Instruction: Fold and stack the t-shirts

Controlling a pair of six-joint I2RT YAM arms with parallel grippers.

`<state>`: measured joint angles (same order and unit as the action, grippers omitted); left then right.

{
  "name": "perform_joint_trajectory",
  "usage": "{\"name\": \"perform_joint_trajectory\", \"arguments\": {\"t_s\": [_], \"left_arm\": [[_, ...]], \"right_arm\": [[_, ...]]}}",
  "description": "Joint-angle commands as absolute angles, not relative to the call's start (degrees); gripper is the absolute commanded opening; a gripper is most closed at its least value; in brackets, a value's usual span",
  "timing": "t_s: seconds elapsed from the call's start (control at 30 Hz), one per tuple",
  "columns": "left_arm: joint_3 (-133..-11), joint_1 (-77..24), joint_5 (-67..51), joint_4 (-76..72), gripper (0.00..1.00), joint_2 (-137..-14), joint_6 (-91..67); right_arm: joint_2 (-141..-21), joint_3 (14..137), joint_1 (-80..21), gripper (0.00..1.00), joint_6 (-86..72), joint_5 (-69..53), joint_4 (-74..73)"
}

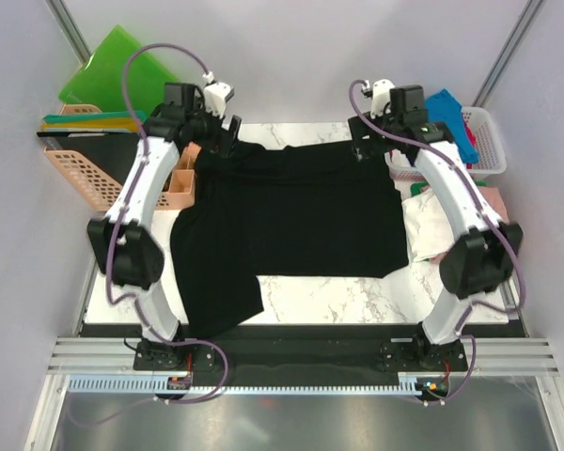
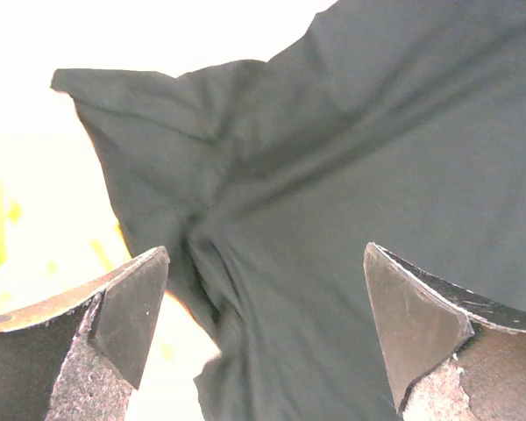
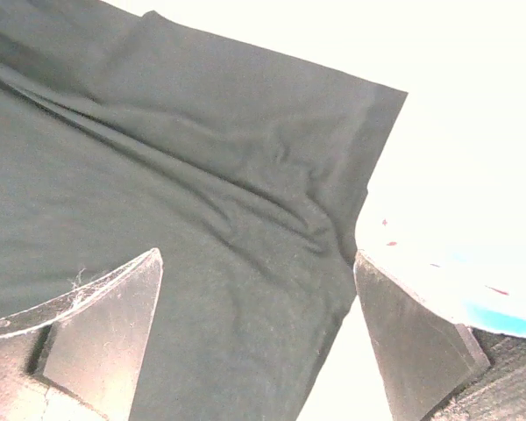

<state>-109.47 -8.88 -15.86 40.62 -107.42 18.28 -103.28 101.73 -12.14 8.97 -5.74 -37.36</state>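
- A white marble table [image 1: 357,296] is set between pale walls.
- A black t-shirt [image 1: 301,216] is spread flat on it, with one flap reaching the near left edge.
- The left gripper [image 2: 265,263] is held wide open over the shirt's far left corner, with nothing gripped.
- The right gripper [image 3: 259,259] is spread equally wide over the far right corner.

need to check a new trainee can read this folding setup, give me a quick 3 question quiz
1. True or false: the left gripper is shut on the black t-shirt.
2. The right gripper is over which part of that shirt? A) a far corner B) the near hem C) the middle
3. What colour is the cloth sticking out of the white basket?
Key: 1 false, its jaws stand open; 2 A; 3 blue.
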Motion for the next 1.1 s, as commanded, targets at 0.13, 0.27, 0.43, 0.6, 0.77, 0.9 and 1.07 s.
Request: {"name": "perform_joint_trajectory", "arguments": {"t_s": [0.13, 0.27, 0.43, 0.6, 0.77, 0.9, 1.07], "left_arm": [[-83.4, -10.7, -16.8, 40.7, 1.0, -79.2, 28.2], [-71.0, -10.7, -17.3, 41.5, 1.0, -62.3, 32.4], [-58.2, -10.8, -19.1, 48.9, 1.0, -47.9, 41.0], [-53.4, -10.8, -22.5, 60.0, 1.0, -39.2, 49.4], [-51.9, -10.8, -25.3, 72.8, 1.0, -33.3, 58.3], [-49.1, -10.8, -22.9, 78.6, 1.0, -31.5, 59.2], [-45.9, -10.5, -19.7, 81.7, 1.0, -30.5, 59.4]], "right_arm": [[-79.5, 94.6, -12.0, 0.98, 11.0, -8.2, -45.8], [-70.9, 90.8, -12.0, 0.98, 13.7, -7.6, -51.8], [-61.7, 81.6, -12.0, 0.98, 14.1, -6.6, -54.8], [-57.3, 76.6, -12.0, 0.98, 14.2, -6.1, -56.2], [-56.3, 76.2, -11.9, 0.98, 13.0, -8.8, -57.5], [-55.9, 75.3, -12.0, 0.98, 12.7, -10.2, -57.1], [-55.9, 74.4, -11.9, 0.98, 12.5, -11.7, -56.8]]}}
